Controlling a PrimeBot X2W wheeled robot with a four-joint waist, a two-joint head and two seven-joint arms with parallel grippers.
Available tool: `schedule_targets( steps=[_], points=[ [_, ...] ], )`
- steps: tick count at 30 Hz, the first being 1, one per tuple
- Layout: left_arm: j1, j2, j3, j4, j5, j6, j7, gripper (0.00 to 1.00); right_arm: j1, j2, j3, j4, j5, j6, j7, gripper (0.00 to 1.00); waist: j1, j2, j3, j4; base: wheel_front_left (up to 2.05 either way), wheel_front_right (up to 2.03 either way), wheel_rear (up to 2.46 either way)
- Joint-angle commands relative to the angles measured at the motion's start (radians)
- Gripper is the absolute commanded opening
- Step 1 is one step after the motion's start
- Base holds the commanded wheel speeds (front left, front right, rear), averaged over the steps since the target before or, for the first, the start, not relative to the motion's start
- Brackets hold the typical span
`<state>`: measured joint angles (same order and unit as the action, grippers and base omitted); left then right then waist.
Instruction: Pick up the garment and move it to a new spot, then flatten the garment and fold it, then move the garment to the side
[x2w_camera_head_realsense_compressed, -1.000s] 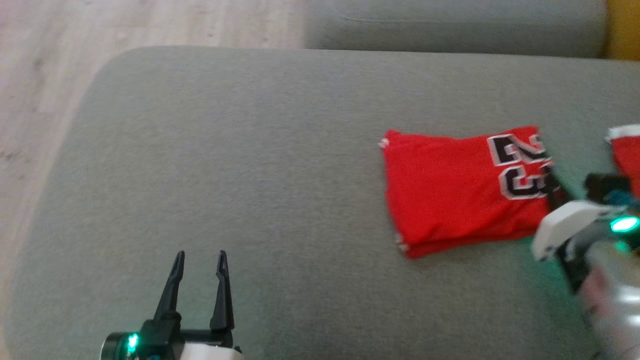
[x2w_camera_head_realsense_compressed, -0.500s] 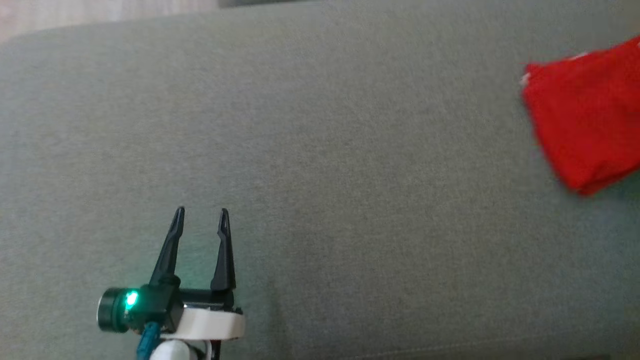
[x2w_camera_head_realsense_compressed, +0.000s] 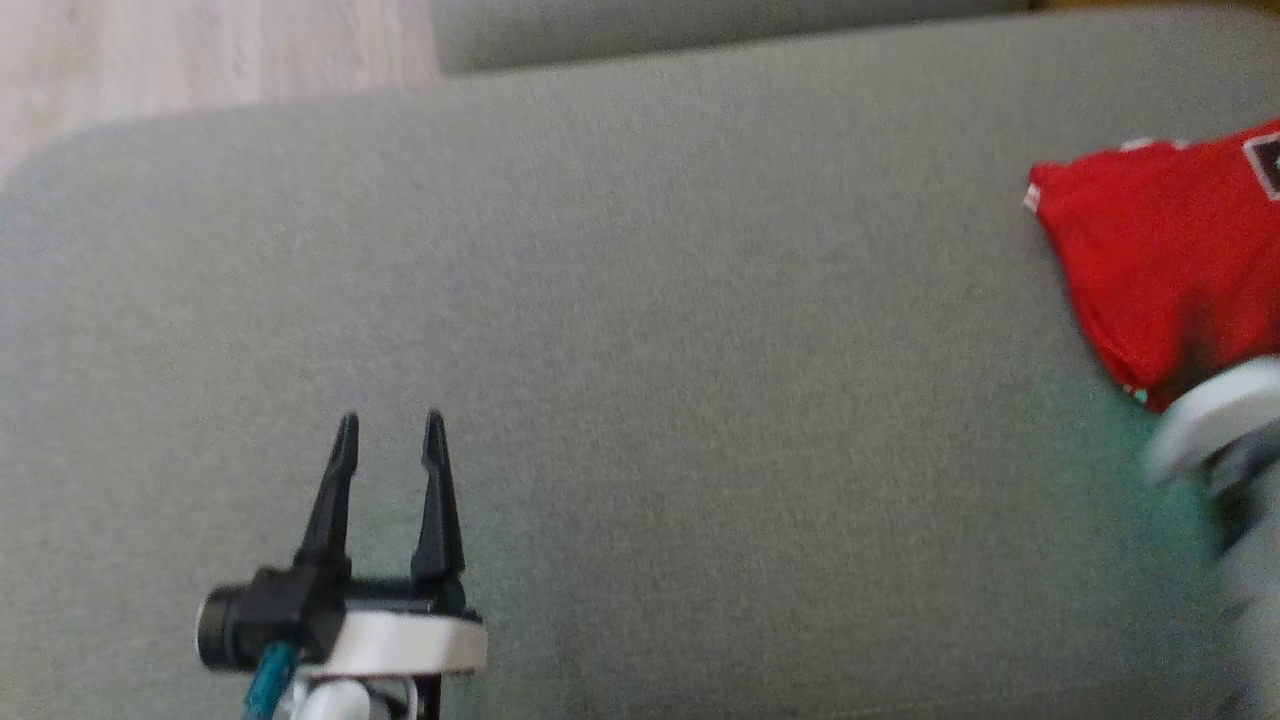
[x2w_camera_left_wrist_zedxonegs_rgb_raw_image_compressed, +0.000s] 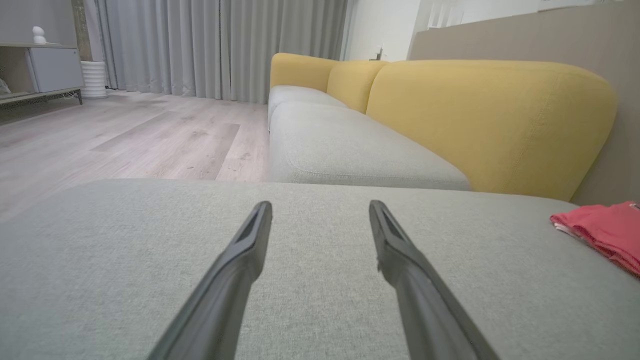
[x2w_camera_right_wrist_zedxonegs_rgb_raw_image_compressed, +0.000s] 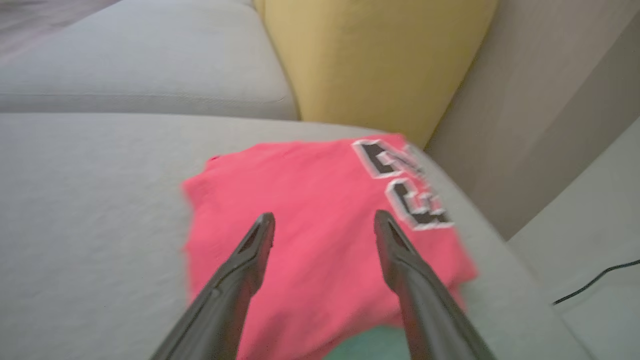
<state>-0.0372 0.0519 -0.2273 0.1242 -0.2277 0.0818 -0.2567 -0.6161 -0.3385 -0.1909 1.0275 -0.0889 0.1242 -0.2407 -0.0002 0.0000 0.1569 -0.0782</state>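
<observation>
The grey seat cushion carries everything. It is broad and mostly bare, with wood floor beyond its far left corner and a yellow backrest rising behind its far right side.

The garment, a red jersey with black and white lettering facing up, lies near the cushion's right edge, towards the far right corner. Its left border shows stacked layers in the left wrist view, so it looks folded into a compact, flat packet. That spot probably serves as the "side" the task asks for, which leaves the middle of the cushion free.

The right gripper hangs over the garment with its 2 fingers apart and nothing between them. I cannot tell whether the tips touch the cloth. The spread suits letting go, and no pinch is in hand.

The left gripper sits well apart from the garment, near the cushion's front edge and left of the middle. Its 2 fingers are apart, empty and low over bare fabric, likely parked out of the way.

By my judgement, the fold is done and so is the final placement.
</observation>
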Motion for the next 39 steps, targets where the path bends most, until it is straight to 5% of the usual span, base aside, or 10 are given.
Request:
schedule_targets(
  steps=[1,7,12,30,31,39],
  points=[
    [0.026,-0.002,0.019,-0.018,-0.018,-0.002,-0.005,1.0,0.077,0.063,0.049,-0.08,0.026,0.007,-0.019,1.0,0.0002,0.0,-0.13,0.037,0.0,0.0,0.0],
    [0.084,-0.002,0.013,0.038,-0.017,0.039,-0.005,1.0,0.372,0.21,0.2,-0.426,0.166,0.007,-0.021,1.0,0.0002,0.0,-0.224,0.077,0.0,0.0,0.0],
    [0.133,-0.002,0.038,0.041,0.009,0.077,-0.005,1.0,0.612,0.24,0.34,-0.696,0.245,0.007,-0.021,1.0,0.0002,0.0,-0.275,0.093,0.0,0.0,0.0],
    [0.194,-0.002,0.033,0.043,0.083,0.019,-0.005,1.0,0.802,0.285,0.295,-0.877,0.201,0.007,-0.021,1.0,0.0002,0.0,-0.293,0.114,0.0,0.0,0.0],
    [0.228,0.002,0.002,0.07,0.08,0.017,0.0,0.0,0.838,0.292,0.276,-0.842,0.202,0.0,-0.009,0.0,0.0002,0.0,-0.293,0.114,0.0,0.0,0.0],
    [0.226,0.003,0.009,0.113,0.023,0.01,0.011,0.0,0.836,0.29,0.276,-0.799,0.262,0.0,0.002,0.0,0.0002,0.0,-0.287,0.112,0.0,0.0,0.0]
  ],
)
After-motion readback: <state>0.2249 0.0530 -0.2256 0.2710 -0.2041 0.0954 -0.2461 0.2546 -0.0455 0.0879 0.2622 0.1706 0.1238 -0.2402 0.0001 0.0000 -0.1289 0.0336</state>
